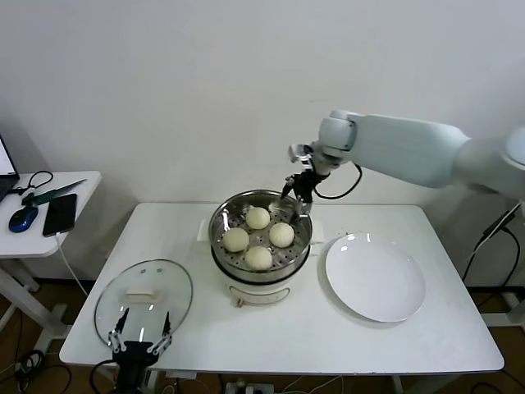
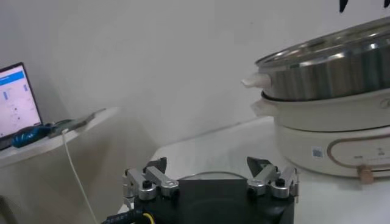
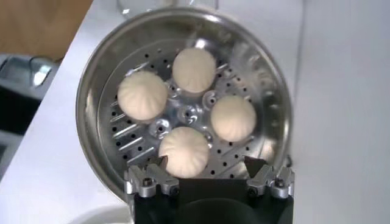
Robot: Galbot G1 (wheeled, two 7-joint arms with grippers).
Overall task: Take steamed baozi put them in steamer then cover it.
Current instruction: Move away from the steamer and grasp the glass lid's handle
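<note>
- Four steamed baozi (image 1: 258,238) inside the steamer (image 1: 220,232), resting on its perforated metal bottom, set in a rough diamond: one toward the wall (image 1: 257,217), one toward the robot's left (image 1: 235,240), one toward the right (image 1: 282,235), one nearest the robot (image 1: 258,258).
- Seen from the right wrist camera as well: the same four buns (image 3: 188,115) close together around the middle of the basket (image 3: 94,79), pale and smooth, with fine pleats on top.
- Steamer near the centre of the white table (image 1: 271,345), steel basket sitting on a white pot base; not covered.
- Right gripper (image 1: 297,195) hanging over the far right rim of the steamer, fingers spread apart, holding nothing; both finger tips (image 3: 148,180) visible in the wrist picture with a clear gap between them and one bun below.
- Cover (image 1: 143,300) lying flat on the table at the front left corner, well apart from the steamer, white handle facing up.
- Left gripper (image 1: 141,338) low at the near table edge, just in front of the cover, fingers wide apart and empty; possibly slightly over the lid's near rim, hard to judge from the head camera.
- In the left wrist picture, the two fingers (image 2: 148,184) stand apart, with the steamer side wall (image 2: 323,70) beyond them.
- White plate (image 1: 375,277) beside the steamer on the robot's right, nothing on it.
- Small side table (image 1: 49,215) at far left with a phone (image 1: 60,213), a mouse (image 1: 23,218) and some cables.
</note>
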